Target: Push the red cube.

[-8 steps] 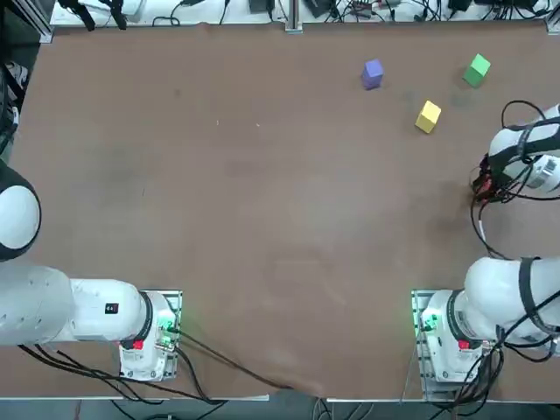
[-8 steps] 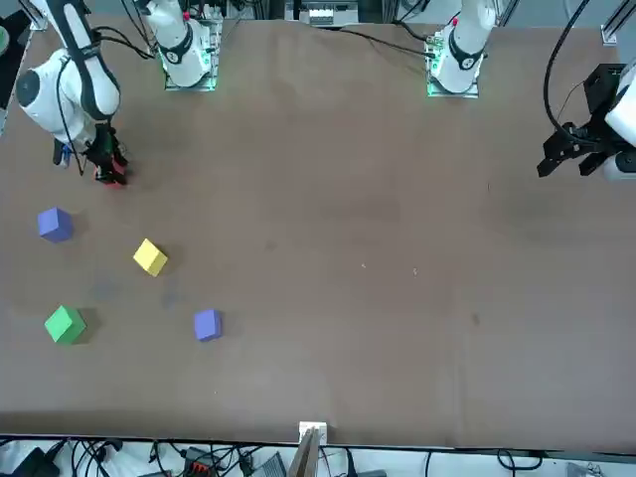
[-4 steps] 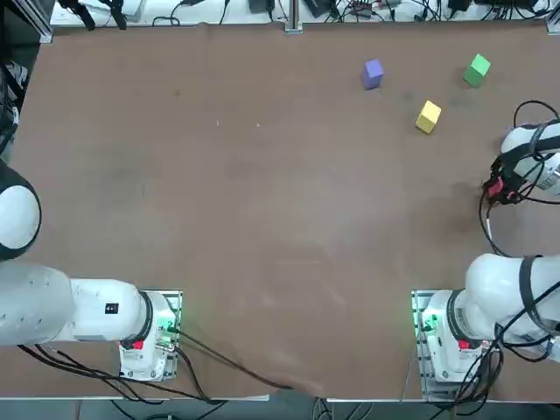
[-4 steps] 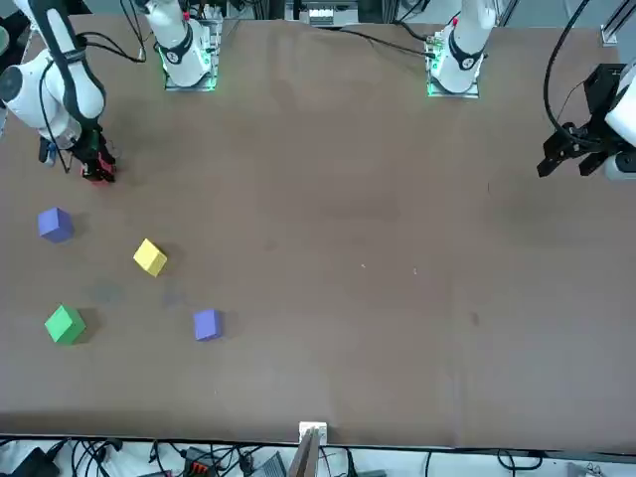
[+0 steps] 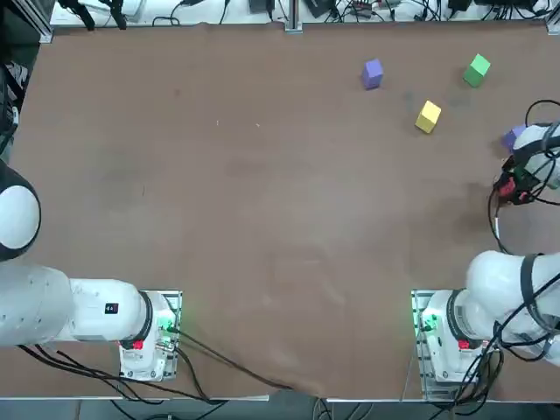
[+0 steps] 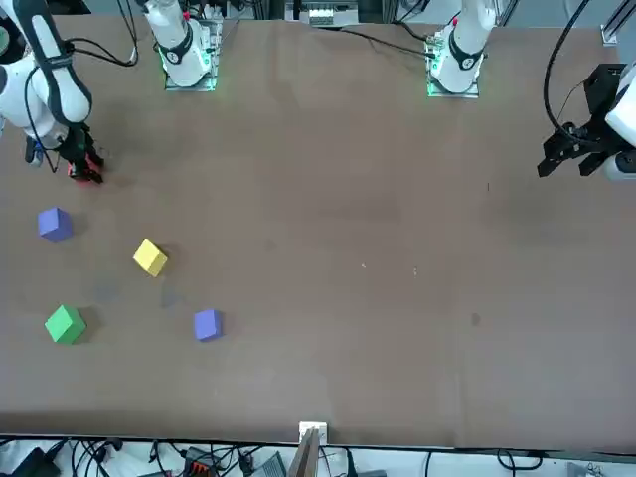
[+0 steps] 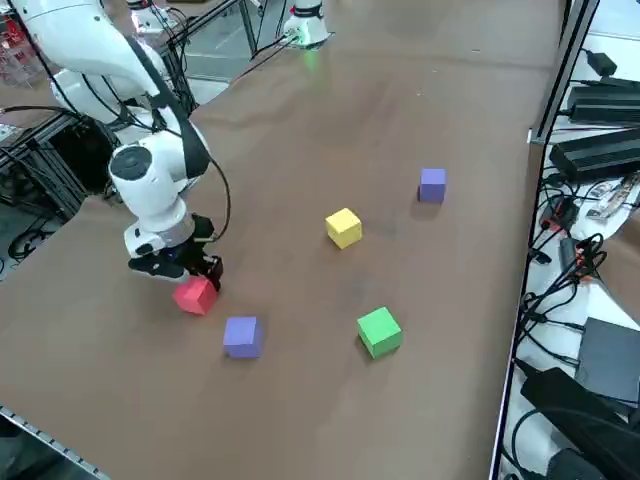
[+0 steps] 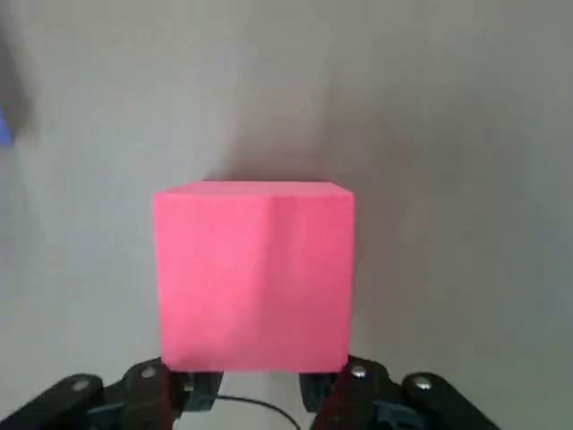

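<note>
Here the right end effector (image 7: 190, 272) is sitting low at the table's (image 5: 262, 175) right edge, right up against the red cube (image 7: 195, 295); in the wrist view the cube (image 8: 253, 273) is filling the space between the two fingertips (image 8: 148, 376), which are standing apart on either side of it, clamping around it; the red cube is being held. In the side view the red cube is held just under the end effector, with a purple-blue cube (image 7: 241, 336) lying near it, apart from it; a green cube (image 7: 379, 331), a yellow cube (image 7: 343, 227) and a second purple-blue cube (image 7: 432, 185) are lying farther off, each well apart from the red one. In the top view the red cube (image 5: 506, 185) is showing only as a small red patch beside the arm's wrist.
</note>
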Available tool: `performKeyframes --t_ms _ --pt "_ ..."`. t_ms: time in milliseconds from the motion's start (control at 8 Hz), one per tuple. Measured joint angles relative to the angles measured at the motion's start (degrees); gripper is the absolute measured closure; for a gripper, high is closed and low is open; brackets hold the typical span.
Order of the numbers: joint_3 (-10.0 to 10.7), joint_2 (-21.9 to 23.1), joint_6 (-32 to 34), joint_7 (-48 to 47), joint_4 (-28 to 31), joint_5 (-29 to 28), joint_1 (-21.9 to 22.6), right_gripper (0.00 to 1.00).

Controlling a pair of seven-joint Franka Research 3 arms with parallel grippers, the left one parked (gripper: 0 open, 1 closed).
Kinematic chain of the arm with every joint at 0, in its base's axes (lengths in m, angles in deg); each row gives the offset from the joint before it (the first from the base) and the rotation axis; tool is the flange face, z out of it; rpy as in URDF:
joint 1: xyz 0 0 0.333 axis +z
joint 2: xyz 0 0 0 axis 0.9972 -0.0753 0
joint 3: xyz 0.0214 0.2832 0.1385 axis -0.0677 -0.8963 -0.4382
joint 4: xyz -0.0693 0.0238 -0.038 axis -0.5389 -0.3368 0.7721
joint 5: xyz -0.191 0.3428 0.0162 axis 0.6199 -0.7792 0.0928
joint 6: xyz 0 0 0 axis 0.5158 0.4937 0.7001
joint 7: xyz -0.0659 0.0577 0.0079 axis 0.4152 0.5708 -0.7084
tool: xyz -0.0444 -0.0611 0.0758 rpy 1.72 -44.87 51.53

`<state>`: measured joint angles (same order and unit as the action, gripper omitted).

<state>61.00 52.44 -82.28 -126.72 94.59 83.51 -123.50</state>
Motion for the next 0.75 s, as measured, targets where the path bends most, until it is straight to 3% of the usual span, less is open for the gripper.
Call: performKeyframes --t_ms 750 --pt "0.0 -4.6 0.0 2.3 -6.4 0.0 -4.9 0.51"
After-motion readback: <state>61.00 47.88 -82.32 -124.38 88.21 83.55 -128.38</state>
